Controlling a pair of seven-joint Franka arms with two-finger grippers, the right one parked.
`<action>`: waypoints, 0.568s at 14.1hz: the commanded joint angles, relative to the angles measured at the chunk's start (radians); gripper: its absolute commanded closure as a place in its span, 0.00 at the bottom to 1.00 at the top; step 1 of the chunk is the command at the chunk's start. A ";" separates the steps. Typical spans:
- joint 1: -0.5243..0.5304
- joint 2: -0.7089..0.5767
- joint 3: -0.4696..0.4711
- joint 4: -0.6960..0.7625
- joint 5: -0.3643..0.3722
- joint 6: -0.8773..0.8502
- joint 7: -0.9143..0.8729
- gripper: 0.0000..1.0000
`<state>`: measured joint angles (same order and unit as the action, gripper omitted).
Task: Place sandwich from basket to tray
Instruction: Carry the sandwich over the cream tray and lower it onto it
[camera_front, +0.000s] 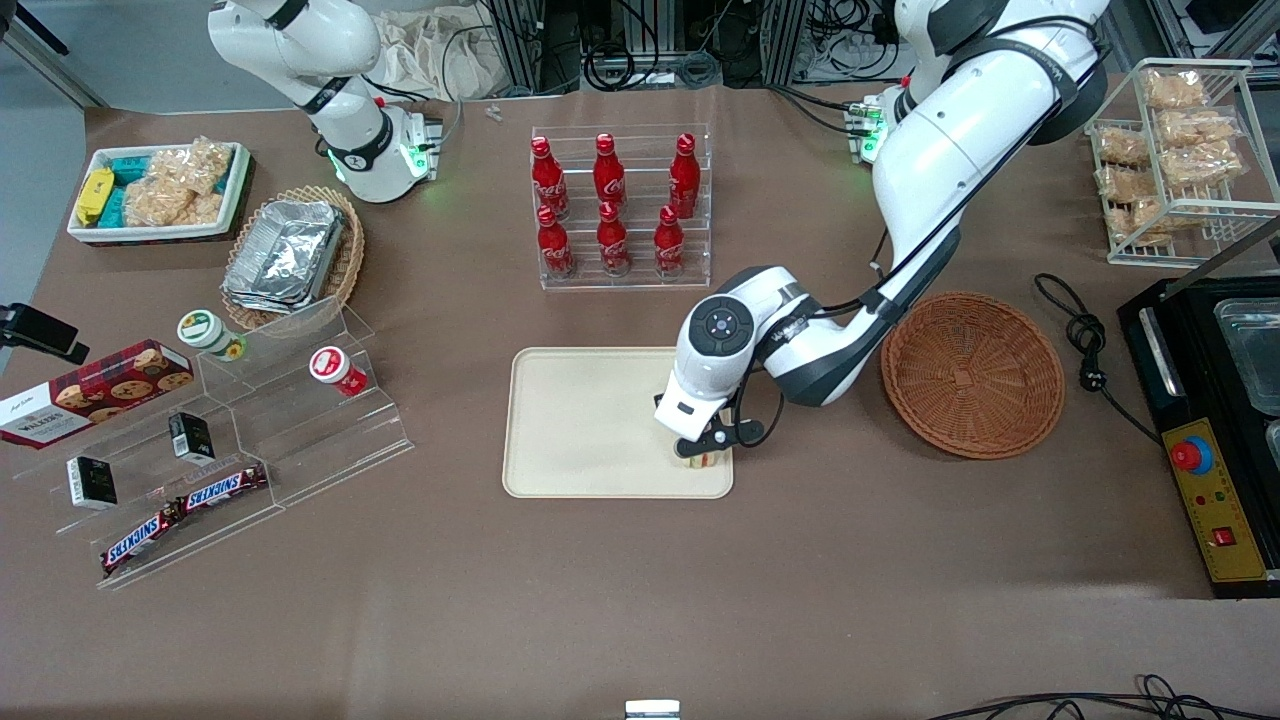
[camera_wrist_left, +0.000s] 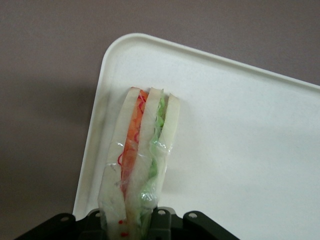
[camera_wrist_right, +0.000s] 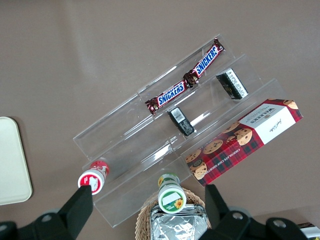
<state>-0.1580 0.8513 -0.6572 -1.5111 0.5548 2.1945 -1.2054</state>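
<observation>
While the wicker basket (camera_front: 972, 373) sits empty at about three o'clock from the tray (camera_front: 590, 420), we judge the carry to be nearly finished. The sandwich (camera_wrist_left: 140, 160) is over the tray's corner nearest the front camera on the working arm's side — roughly five o'clock on the tray seen from the front. In the wrist view its bread edges and orange and green filling stand upright, the wrapped wedge running out from the end effector (camera_front: 702, 452), which is closed on it and holding its near end. We cannot tell for certain whether the sandwich's lower edge already rests on the tray or hangs just above it. What is left, as we read it — settle the wedge, let go, and lift clear of the bench (camera_front: 640, 600).
</observation>
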 joint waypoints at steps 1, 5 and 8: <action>-0.035 0.023 0.014 0.042 0.033 -0.012 -0.005 0.70; -0.034 0.014 0.016 0.046 0.036 -0.016 -0.014 0.00; -0.026 -0.011 0.014 0.046 0.033 -0.030 -0.014 0.00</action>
<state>-0.1740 0.8618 -0.6502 -1.4819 0.5706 2.1917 -1.2054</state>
